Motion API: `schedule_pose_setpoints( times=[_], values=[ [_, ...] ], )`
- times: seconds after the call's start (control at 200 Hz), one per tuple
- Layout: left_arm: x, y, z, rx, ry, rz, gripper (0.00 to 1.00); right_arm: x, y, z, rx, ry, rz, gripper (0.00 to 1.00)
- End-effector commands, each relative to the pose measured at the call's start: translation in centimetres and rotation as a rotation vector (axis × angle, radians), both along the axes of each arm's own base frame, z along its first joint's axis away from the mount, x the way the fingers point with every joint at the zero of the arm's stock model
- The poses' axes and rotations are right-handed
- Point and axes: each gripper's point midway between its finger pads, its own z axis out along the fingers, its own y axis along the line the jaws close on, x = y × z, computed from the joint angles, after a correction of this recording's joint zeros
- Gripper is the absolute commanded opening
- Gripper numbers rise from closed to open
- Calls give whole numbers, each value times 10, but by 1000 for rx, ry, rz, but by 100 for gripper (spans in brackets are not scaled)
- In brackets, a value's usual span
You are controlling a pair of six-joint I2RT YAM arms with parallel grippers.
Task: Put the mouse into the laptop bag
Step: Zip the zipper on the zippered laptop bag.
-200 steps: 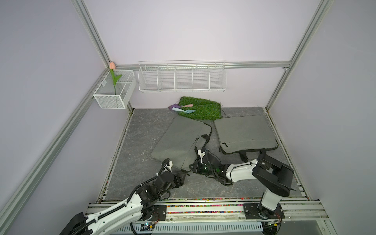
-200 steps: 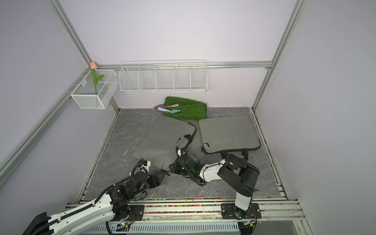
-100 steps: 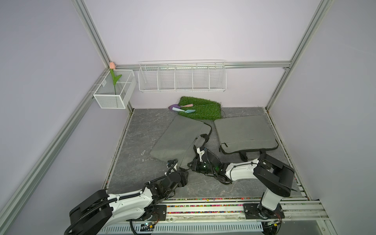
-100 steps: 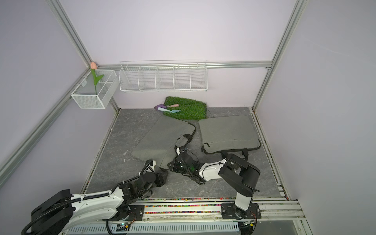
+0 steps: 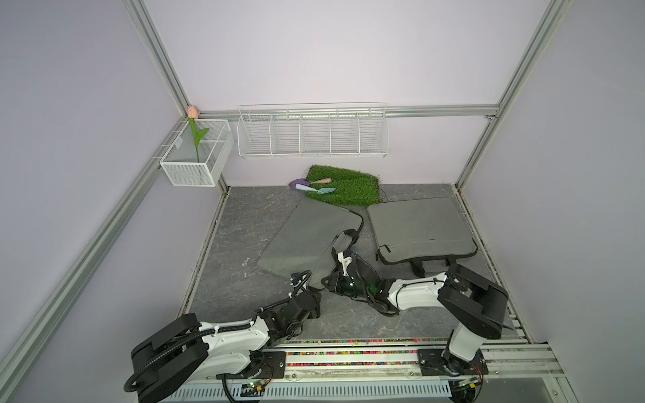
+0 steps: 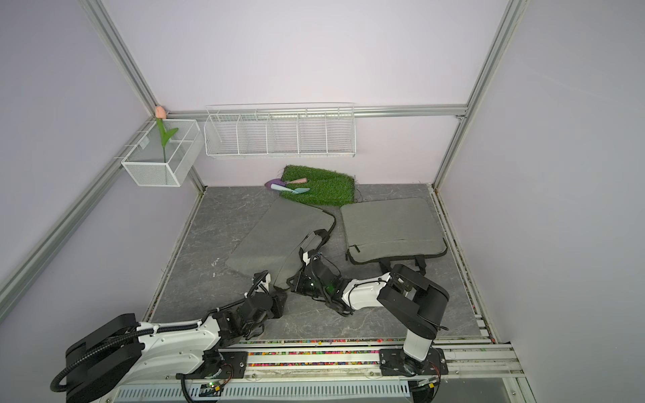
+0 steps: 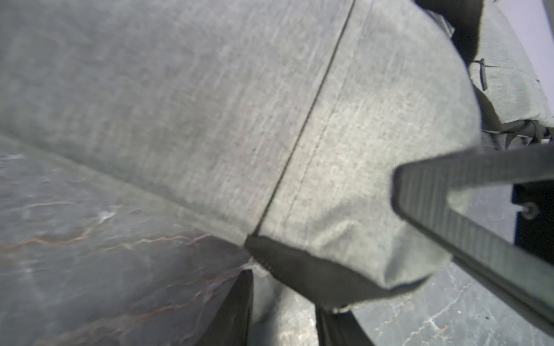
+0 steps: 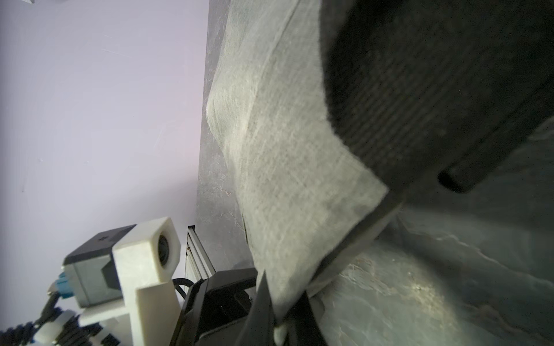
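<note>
The grey laptop bag (image 5: pixel 307 237) lies flat on the dark floor in both top views, its black handle on the side towards my right arm. My right gripper (image 8: pixel 278 317) is shut on the bag's grey fabric edge near the front corner, low over the floor (image 5: pixel 330 279). My left gripper (image 7: pixel 284 299) sits just short of that corner's dark zip end (image 7: pixel 287 266), its jaws apart with nothing between them; in a top view the left gripper (image 5: pixel 314 305) is in front of the bag. No view shows the mouse.
A second grey bag (image 5: pixel 419 226) lies to the right. A grass mat (image 5: pixel 345 188) with small garden tools sits at the back wall under white wire baskets (image 5: pixel 310 132). My right gripper's ribbed finger shows close to the left wrist camera.
The left arm has folded down towards the front rail while its gripper slid a little right, up to the bag's front corner. The right gripper has kept its hold on the bag's edge.
</note>
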Motion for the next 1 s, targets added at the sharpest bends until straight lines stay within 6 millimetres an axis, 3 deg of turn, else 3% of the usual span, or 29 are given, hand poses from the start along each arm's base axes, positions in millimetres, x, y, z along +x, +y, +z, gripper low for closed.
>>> schedule_pose_setpoints(
  times=[0.0,0.24,0.475,0.88,0.995],
  values=[
    [16,-14,22,-30,-61,22,35,11,9,38,115,-31,-23,6],
    [20,-19,26,-31,-74,23,27,11,10,37,117,-30,-23,6],
    [24,-10,25,21,-63,74,0,13,2,33,102,-30,-41,6],
    [16,59,29,195,-17,309,0,28,-43,-7,-16,-18,-144,6],
    [20,65,30,205,-1,309,0,26,-44,-10,-9,-16,-130,6]
  ],
)
